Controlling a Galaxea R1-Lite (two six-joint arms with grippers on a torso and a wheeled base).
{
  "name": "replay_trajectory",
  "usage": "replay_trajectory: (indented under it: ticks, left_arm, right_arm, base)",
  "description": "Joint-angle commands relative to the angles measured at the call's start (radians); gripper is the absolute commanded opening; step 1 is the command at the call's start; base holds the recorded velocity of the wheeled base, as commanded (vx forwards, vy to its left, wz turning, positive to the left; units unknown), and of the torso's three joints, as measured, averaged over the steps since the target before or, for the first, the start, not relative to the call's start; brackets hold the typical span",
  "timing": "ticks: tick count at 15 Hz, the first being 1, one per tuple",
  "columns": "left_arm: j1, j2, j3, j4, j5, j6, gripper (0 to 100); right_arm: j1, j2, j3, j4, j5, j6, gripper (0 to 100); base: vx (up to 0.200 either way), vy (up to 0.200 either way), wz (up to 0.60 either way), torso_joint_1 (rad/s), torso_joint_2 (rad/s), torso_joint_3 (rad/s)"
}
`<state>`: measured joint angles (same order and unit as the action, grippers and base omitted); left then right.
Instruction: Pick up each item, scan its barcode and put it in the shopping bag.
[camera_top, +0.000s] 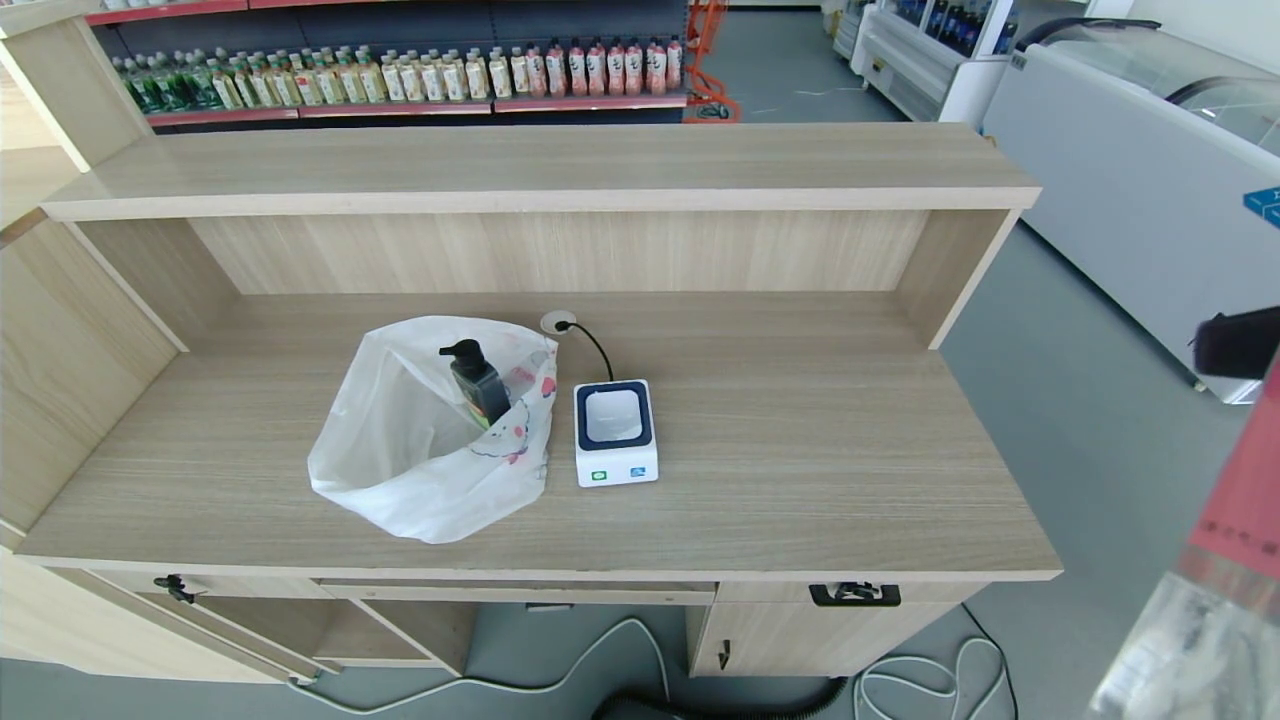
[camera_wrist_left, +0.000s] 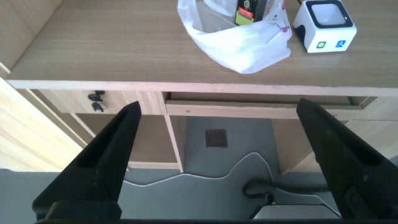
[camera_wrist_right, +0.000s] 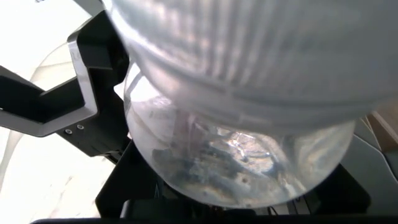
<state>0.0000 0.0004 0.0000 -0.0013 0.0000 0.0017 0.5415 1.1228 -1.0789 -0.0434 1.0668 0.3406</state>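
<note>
Right pincer (camera_wrist_right: 230, 124) clamps a clear, pink-labelled bottle (camera_top: 1240, 500) off the table's (camera_top: 820, 450) right end. Left pincer (camera_wrist_left: 219, 109) gapes apart below the table's front edge. On the table a dark pump bottle (camera_top: 478, 382) stands in the white bag (camera_top: 390, 470), just beside the scanner (camera_top: 615, 432).

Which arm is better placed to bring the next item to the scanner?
Likely right. The right jaws are shut on the clear bottle, ready for the scanner; the left jaws stand open and empty below the counter edge.
</note>
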Motion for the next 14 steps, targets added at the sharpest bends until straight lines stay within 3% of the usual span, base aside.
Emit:
replay_trajectory:
  ticks: [1, 4, 6, 7, 8, 10, 12, 14]
  left_arm:
    - [0.0, 0.0, 0.0, 0.0, 0.0, 0.0, 100]
    - [0.0, 0.0, 0.0, 0.0, 0.0, 0.0, 100]
    - [0.0, 0.0, 0.0, 0.0, 0.0, 0.0, 100]
    - [0.0, 0.0, 0.0, 0.0, 0.0, 0.0, 100]
    - [0.0, 0.0, 0.0, 0.0, 0.0, 0.0, 100]
    - [0.0, 0.0, 0.0, 0.001, 0.0, 0.0, 100]
    - [0.0, 0.0, 0.0, 0.0, 0.0, 0.0, 100]
    - [0.0, 0.0, 0.0, 0.0, 0.0, 0.0, 100]
  right_arm:
    - [0.0, -0.003, 0.002, -0.001, 0.001, 0.0, 0]
    - [-0.002, -0.011, 0.011, -0.001, -0.005, -0.006, 0]
    - [-0.023, 0.005, 0.037, -0.001, -0.028, -0.106, 0]
    - [-0.114, 0.06, 0.074, -0.001, -0.126, -0.37, 0]
    - [-0.158, 0.089, 0.105, -0.001, -0.258, -0.534, 0]
    - [-0.239, 0.137, 0.16, -0.026, -0.682, -0.798, 0]
    - [-0.258, 0.118, 0.229, -0.108, -0.878, -0.844, 0]
    - [-0.29, 0.118, 0.228, -0.131, -0.916, -0.878, 0]
  base:
    - [0.0, 0.0, 0.0, 0.0, 0.0, 0.0]
    - [0.0, 0.0, 0.0, 0.0, 0.0, 0.0]
    - [0.0, 0.0, 0.0, 0.0, 0.0, 0.0]
    - [0.0, 0.0, 0.0, 0.0, 0.0, 0.0]
    - [0.0, 0.0, 0.0, 0.0, 0.0, 0.0]
    - [0.0, 0.0, 0.0, 0.0, 0.0, 0.0]
    - [0.0, 0.0, 0.0, 0.0, 0.0, 0.0]
    - [0.0, 0.0, 0.0, 0.0, 0.0, 0.0]
